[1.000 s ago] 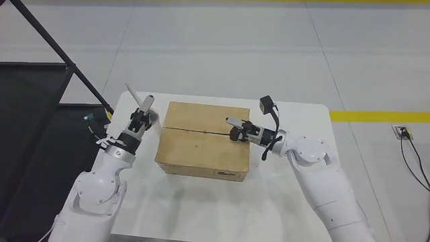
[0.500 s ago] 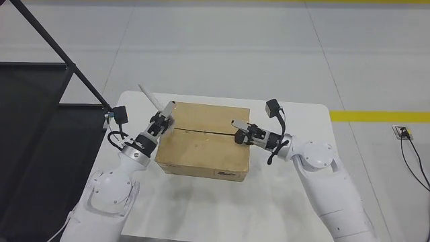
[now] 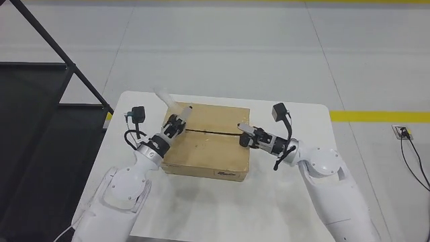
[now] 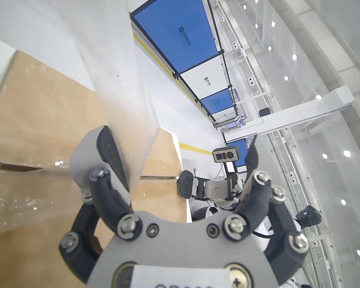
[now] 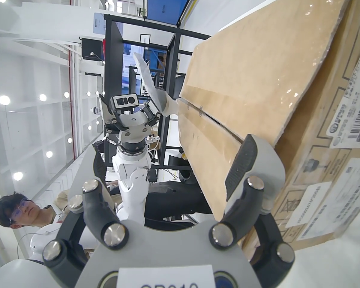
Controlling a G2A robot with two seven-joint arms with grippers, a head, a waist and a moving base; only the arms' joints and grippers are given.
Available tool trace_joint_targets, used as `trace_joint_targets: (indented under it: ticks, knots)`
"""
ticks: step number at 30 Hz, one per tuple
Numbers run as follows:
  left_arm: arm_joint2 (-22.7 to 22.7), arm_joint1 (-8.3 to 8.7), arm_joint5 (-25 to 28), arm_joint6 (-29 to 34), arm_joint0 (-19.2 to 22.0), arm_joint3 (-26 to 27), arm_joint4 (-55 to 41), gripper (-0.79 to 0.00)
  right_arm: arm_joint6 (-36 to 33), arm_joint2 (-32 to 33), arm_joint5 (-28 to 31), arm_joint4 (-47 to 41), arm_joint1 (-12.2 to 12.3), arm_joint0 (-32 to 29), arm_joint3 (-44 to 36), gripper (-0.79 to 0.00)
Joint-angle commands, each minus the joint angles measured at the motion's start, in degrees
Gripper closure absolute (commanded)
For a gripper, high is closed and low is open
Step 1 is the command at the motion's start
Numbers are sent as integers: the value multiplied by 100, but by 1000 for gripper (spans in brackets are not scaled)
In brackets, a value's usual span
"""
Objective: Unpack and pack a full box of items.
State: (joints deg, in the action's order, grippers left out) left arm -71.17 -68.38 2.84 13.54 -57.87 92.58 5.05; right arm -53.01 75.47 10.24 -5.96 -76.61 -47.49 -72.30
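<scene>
A shut brown cardboard box (image 3: pixel 201 149) stands in the middle of the white table (image 3: pixel 295 117), its top seam (image 3: pixel 211 132) showing as an open dark slit. My left gripper (image 3: pixel 181 117) is over the seam at the box's left end, jaws open. A peeled strip of clear tape (image 4: pixel 108 61) clings to one finger pad (image 4: pixel 111 154) and rises above the box (image 4: pixel 39 97). My right gripper (image 3: pixel 243 133) is open at the seam's right end, with one finger (image 5: pixel 246 163) resting over the box's top edge (image 5: pixel 258 70). From there the left gripper (image 5: pixel 156 106) and its strip (image 5: pixel 147 79) show across the box.
A black metal frame (image 3: pixel 40 33) and a dark panel stand to the left of the table. Bare table surface lies in front of the box and to its right. Labels (image 5: pixel 348 121) cover the box's right side.
My left gripper has swung from just left of the box onto the box's left end, carrying the tape strip with it. My right gripper has drawn back slightly toward the box's right edge.
</scene>
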Motion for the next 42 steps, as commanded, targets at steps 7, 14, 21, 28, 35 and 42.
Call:
trace_joint_targets:
  ticks: [7, 14, 21, 28, 35, 42]
  knots:
    - [260, -67, -33, 45, 106, -96, 157, -785, 24, 42, 22, -51, 60, -124, -127, -785]
    - [464, -133, -71, 46, 223, -207, 248, -785, 81, 164, 130, -143, 123, -301, -262, -785]
    - [673, -203, -102, 70, 347, -336, 360, -785, 85, 277, 205, -230, 187, -455, -355, -785]
    - [813, -263, -139, 84, 426, -385, 450, -785, 98, 375, 300, -329, 245, -577, -403, -785]
    - [973, -332, -194, 117, 533, -510, 527, -785, 118, 441, 373, -428, 296, -663, -425, -785]
    - [872, -365, -138, 232, 509, -394, 245, -785, 228, 396, 552, -599, 311, -654, -464, -785]
